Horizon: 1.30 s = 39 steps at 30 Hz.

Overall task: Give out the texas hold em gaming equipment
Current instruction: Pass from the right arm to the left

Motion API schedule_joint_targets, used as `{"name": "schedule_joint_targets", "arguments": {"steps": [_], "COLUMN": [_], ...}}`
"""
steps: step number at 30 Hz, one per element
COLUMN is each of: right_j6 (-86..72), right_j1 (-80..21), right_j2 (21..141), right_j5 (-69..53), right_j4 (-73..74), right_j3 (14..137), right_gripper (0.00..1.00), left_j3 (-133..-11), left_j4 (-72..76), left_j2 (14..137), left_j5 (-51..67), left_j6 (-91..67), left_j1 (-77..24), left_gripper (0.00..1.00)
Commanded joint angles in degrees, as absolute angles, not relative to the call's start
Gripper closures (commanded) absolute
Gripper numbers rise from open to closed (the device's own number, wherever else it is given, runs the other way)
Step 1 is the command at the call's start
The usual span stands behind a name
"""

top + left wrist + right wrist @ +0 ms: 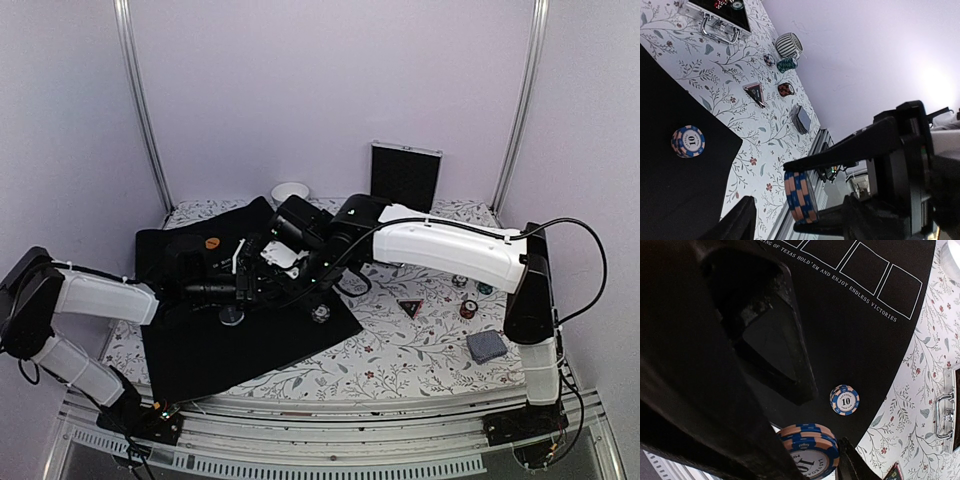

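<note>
From the top view, I see my left arm (100, 297) and my right arm (445, 245) both reaching in low over the black mat (220, 360). They meet near its middle. A small stack of chips lies flat on the mat just beside them. The card deck (486, 346), the triangle marker (410, 307) and a few loose chips (467, 309) sit on the flowery table (400, 360), well off to the right. In the left wrist view, the left pincer (796, 196) is closing on a chip stack (802, 200), blue and pink, held up off the table. The wrist looks rolled onto its side. In the right wrist view, a blue and pink stack sits close by the dark fingers of the right pincer (807, 422). That pincer most likely grips it. I think I am in the middle of handing out chips. Next I would need to close my left pincer on the stack, let go with my right, bring the stack down to a free spot on the mat, turn it flat, and let go gently so it does not roll or tip.
</note>
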<state>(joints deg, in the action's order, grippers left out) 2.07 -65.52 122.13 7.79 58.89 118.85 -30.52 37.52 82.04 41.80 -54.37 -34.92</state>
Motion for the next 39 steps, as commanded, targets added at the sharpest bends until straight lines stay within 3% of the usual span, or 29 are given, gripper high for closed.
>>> {"name": "schedule_joint_targets", "arguments": {"steps": [1, 9, 14, 24, 28, 30, 35, 37, 39], "right_j6": [2.81, 2.9, 3.15, 3.07, 3.12, 3.16, 3.12, 3.16, 2.83], "right_j1": [-65.73, -65.67, -65.72, -65.66, -65.69, -65.67, -65.68, -65.68, -65.66], "right_j2": [123.51, 124.1, 124.01, 123.32, 123.35, 123.46, 123.36, 123.2, 123.0], "right_j5": [9.12, 10.63, 10.91, 11.54, 11.61, 11.7, 12.43, 13.08, 14.06], "right_j4": [57.88, 57.83, 57.53, 56.58, 56.48, 56.43, 56.33, 55.9, 55.75], "right_j3": [120.85, 120.76, 120.76, 120.67, 120.61, 120.59, 119.97, 119.28, 118.65], "right_gripper": [0.97, 0.97, 0.97, 0.97, 0.97, 0.97, 0.97, 0.88, 0.57], "left_j3": [-33.16, -36.51, -36.83, -37.74, -38.32, -38.32, -38.24, -38.24, -38.34], "left_j4": [38.02, 34.81, 33.57, 32.47, 31.77, 31.58, 30.83, 29.39, 27.0], "left_j2": [84.92, 87.64, 88.92, 90.92, 90.96, 90.9, 90.61, 89.77, 88.17], "left_j5": [43.59, 44.09, 44.12, 44.47, 44.72, 44.78, 44.34, 43.07, 40.37], "left_j6": [-54.55, -52.58, -52.1, -51.61, -50.94, -50.78, -50.59, -50.17, -48.99], "left_j1": [-36.74, -38.19, -38.3, -38.32, -38.33, -38.39, -38.32, -38.29, -38.14], "left_gripper": [0.41, 0.41, 0.47, 0.69, 0.86, 1.0, 1.0, 1.0, 1.0]}}
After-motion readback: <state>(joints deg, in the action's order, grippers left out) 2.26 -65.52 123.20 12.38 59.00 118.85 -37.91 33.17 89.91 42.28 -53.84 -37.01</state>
